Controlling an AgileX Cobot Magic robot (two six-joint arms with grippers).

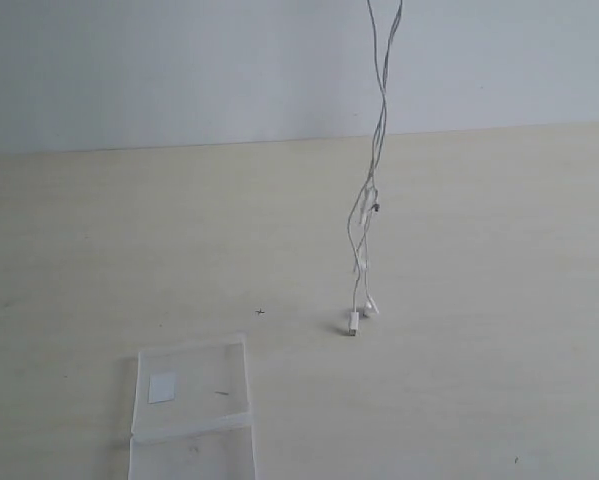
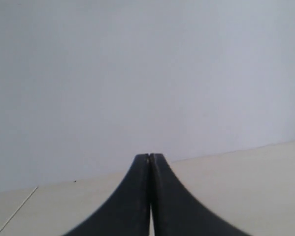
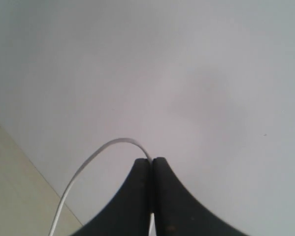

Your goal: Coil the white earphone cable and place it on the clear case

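The white earphone cable (image 1: pixel 378 140) hangs down from above the top edge of the exterior view. Its strands twist together, and its lower ends (image 1: pixel 354 322) touch the table right of centre. In the right wrist view my right gripper (image 3: pixel 152 159) is shut on the white earphone cable (image 3: pixel 88 162), which arcs out from between the fingertips. My left gripper (image 2: pixel 150 155) is shut with nothing between its fingers. Neither gripper shows in the exterior view. The clear case (image 1: pixel 192 410) lies flat at the table's front left, with its white sticker (image 1: pixel 163 387) and crosswise seam visible.
The pale wooden table (image 1: pixel 479 250) meets a plain white wall (image 1: pixel 179 70) at the back. A small dark speck (image 1: pixel 260 312) lies between the case and the cable ends.
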